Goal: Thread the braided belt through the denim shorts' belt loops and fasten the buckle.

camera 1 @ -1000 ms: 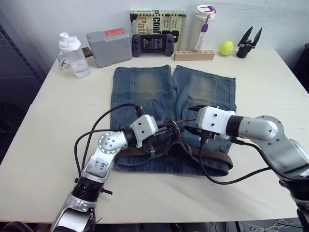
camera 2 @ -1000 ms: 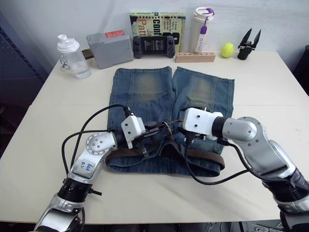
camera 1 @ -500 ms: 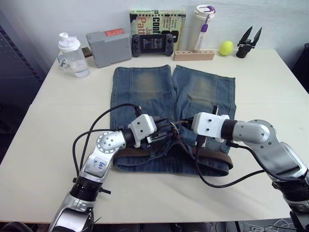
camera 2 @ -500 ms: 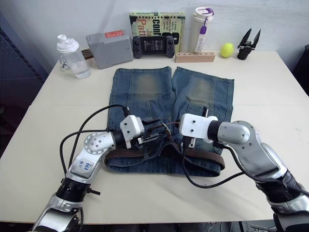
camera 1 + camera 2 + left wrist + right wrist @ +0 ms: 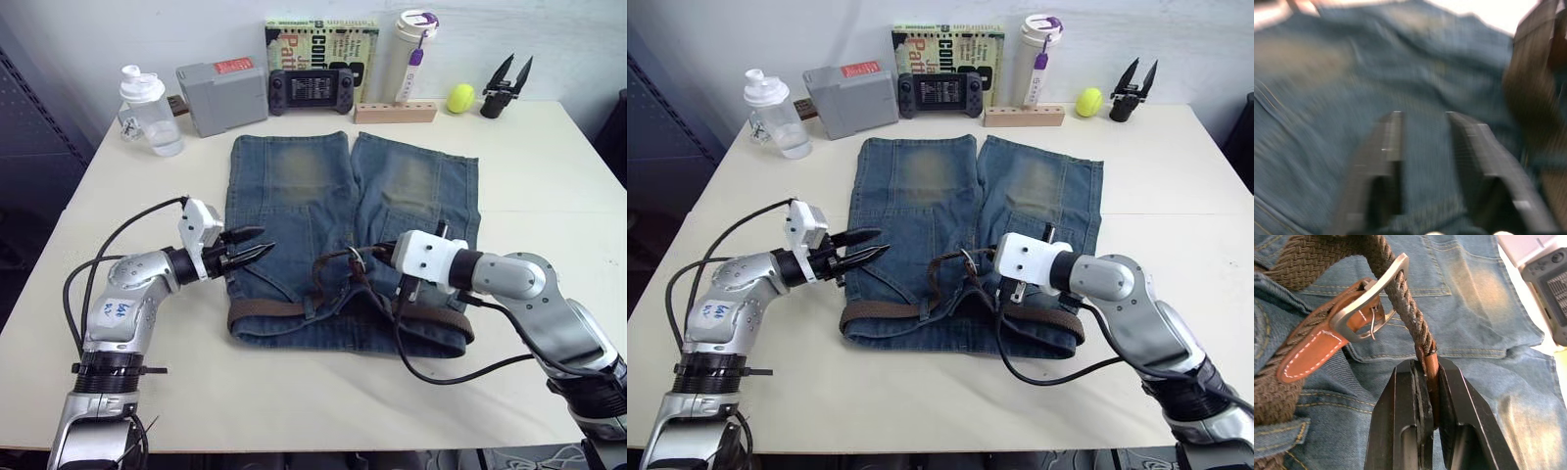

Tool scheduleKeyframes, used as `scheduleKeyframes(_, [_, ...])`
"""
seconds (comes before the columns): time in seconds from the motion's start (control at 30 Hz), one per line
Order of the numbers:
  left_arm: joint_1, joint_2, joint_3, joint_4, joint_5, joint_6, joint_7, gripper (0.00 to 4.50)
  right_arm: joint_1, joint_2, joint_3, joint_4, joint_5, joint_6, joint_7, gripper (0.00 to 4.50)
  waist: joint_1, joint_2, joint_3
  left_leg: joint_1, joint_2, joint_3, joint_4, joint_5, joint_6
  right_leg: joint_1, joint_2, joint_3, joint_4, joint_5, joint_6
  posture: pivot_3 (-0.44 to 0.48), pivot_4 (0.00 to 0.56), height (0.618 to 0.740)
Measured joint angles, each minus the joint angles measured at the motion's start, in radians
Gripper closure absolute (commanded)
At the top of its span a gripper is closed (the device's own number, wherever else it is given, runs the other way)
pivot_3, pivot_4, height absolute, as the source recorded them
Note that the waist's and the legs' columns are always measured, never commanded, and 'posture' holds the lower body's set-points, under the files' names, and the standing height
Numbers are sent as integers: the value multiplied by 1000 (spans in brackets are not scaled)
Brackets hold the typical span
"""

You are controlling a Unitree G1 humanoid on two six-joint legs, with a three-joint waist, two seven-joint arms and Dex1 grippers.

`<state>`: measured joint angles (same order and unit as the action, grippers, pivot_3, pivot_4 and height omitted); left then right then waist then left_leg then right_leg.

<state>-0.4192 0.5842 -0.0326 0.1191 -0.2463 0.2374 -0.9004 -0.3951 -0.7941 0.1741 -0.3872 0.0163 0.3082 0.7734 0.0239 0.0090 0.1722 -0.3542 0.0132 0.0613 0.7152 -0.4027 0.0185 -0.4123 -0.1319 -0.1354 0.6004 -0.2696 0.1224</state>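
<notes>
The denim shorts [image 5: 294, 186] lie flat on the table, waistband toward me. The braided belt [image 5: 274, 308] runs along the waistband and arches up at the middle. There its plain leather tip [image 5: 1431, 367] passes through the silver buckle [image 5: 1371, 308]. My right gripper [image 5: 380, 257] is shut on that tip just past the buckle. A belt loop [image 5: 1278, 428] crosses the braid beside the buckle's leather end. My left gripper [image 5: 257, 243] hovers open over the shorts' left edge, apart from the belt, with only denim showing between its fingers [image 5: 1388, 142].
Along the table's back edge stand a clear bottle [image 5: 147, 113], grey box [image 5: 220, 95], game controller [image 5: 309, 90], book [image 5: 321, 44], tumbler [image 5: 411, 54], wooden block [image 5: 395, 112], tennis ball [image 5: 459, 97] and a black spare gripper [image 5: 505, 86]. Black cables trail from both wrists.
My left gripper has let go at the middle of the waistband and drawn back left to the shorts' edge. The right gripper has closed on the belt tip near the buckle.
</notes>
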Motion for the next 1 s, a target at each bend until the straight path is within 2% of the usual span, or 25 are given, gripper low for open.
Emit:
scheduleKeyframes(0.23, [10,5,-45,33,59,-55,-4,4457,21,-1,-57,-1,23,-9,6,4500,-1,0,0,0,1,0,0,0,0,0,0,0,0,0,0,0,150,726])
scheduleKeyframes(0.3, [9,7,-54,36,77,-87,-5,4457,32,-14,-115,-1,53,-25,19,4500,1,0,0,0,0,0,0,0,0,0,0,0,0,0,0,0,150,726])
scheduleKeyframes(0.33, [8,7,-62,39,92,-112,-4,4457,44,-44,-198,6,80,-38,30,4500,1,0,0,0,0,0,0,0,0,0,0,0,0,0,0,0,150,726])
scheduleKeyframes(0.5, [8,7,-65,49,99,-139,-4,4457,62,-93,-311,63,103,-54,45,4500,1,0,0,1,0,1,0,0,0,0,0,1,1,0,0,0,150,726])
scheduleKeyframes(0.6, [12,8,-65,57,108,-169,-7,4457,9,-121,-447,197,108,-68,11,4500,1,0,0,1,0,1,0,0,0,0,0,1,1,0,0,0,150,726])
scheduleKeyframes(0.8, [7,6,-62,82,108,-206,-8,4457,-28,-96,-424,146,161,-74,29,4500,0,0,0,1,1,1,0,0,0,0,0,1,1,0,0,0,150,726])
scheduleKeyframes(0.83, [7,6,-62,82,108,-206,-8,4157,-28,-96,-421,143,162,-74,30,4500,0,0,0,1,1,1,0,0,0,0,0,1,1,0,0,0,150,726])
scheduleKeyframes(0.9, [2,6,-50,76,95,-197,-11,3616,-8,-85,-324,68,164,-75,66,4500,-1,0,0,1,1,1,0,0,0,0,0,1,1,0,0,0,150,726])
scheduleKeyframes(0.97, [-23,12,-16,23,52,-159,-20,2774,12,-44,-195,14,149,-73,88,4500,1,0,0,0,0,0,1,0,0,0,-1,1,1,0,0,0,150,726])
scheduleKeyframes(1.0, [-38,19,-5,1,36,-144,-20,2339,9,-27,-170,4,139,-70,85,4500,1,0,0,0,0,0,2,0,0,0,-1,1,1,0,0,0,150,726])
